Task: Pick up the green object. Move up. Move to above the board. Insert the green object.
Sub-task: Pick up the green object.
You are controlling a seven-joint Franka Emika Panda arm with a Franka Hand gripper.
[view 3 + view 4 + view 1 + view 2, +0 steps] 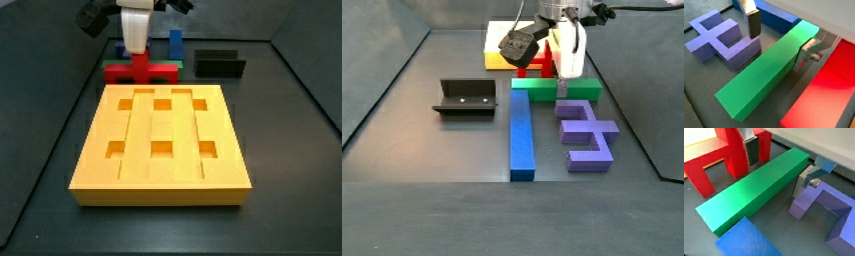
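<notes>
Gripper [781, 39] fingers apart astride the green object [771, 70], plainly in view.

Grey floor [422, 140]: board [163, 140], blocks, fixture [465, 97].

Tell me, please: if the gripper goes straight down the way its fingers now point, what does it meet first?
Probably the floor: the gripper is open astride the long matte green bar, one silver finger on each side. The bar would likely meet the palm only later. Depth is unclear.
</notes>
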